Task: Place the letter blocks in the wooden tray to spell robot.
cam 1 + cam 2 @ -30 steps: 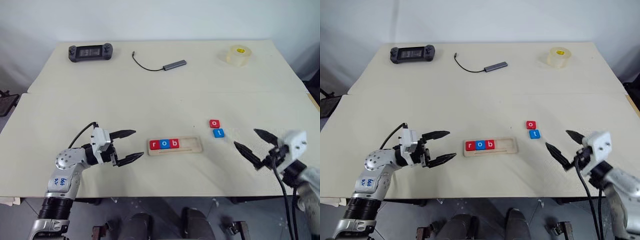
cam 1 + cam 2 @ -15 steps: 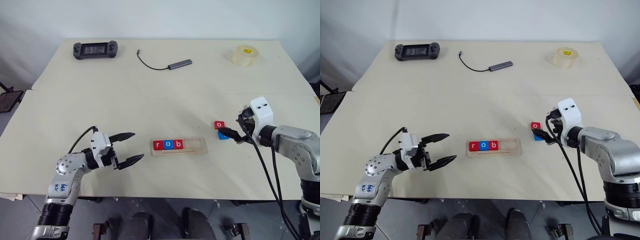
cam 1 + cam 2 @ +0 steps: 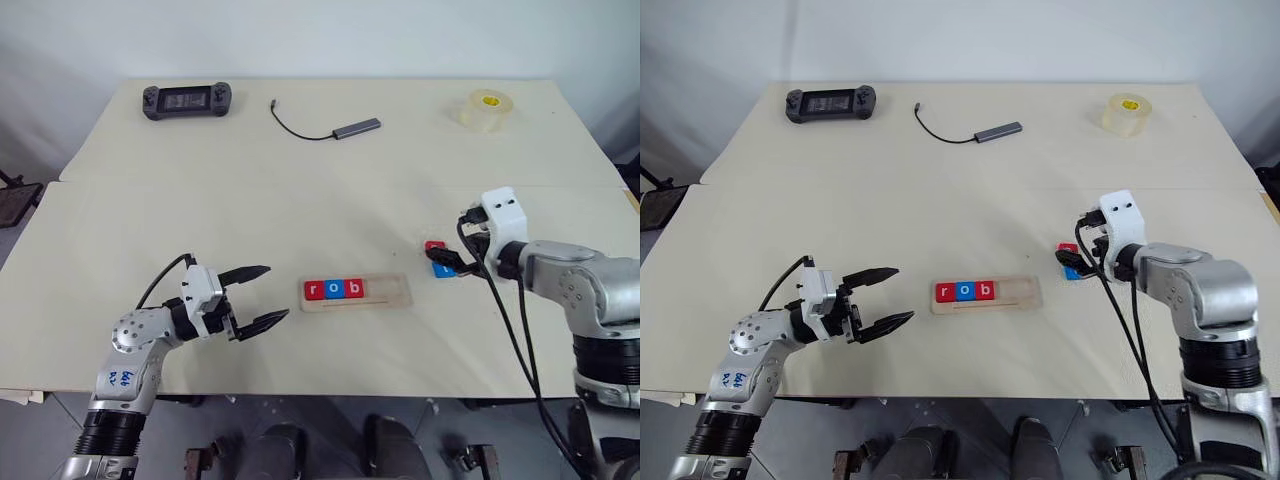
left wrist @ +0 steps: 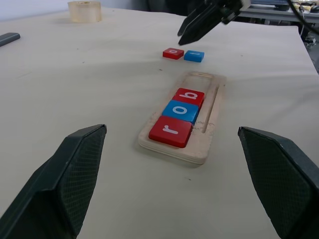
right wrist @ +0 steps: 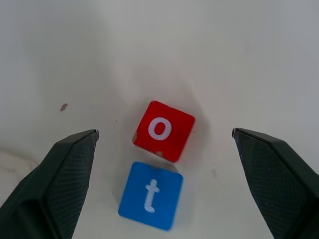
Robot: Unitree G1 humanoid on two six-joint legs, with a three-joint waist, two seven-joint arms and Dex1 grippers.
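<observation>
3 letter blocks (image 4: 178, 113) in wooden tray (image 4: 209, 109); right claw (image 5: 164, 184) spread above 2.

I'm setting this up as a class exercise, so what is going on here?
A robot is spelling "robot" with letter blocks. The wooden tray already holds r, o and b. The red o block and blue t block lie on the table to its right. The open right gripper hovers over those two, holding nothing. The open left gripper waits empty beside the tray.
</observation>
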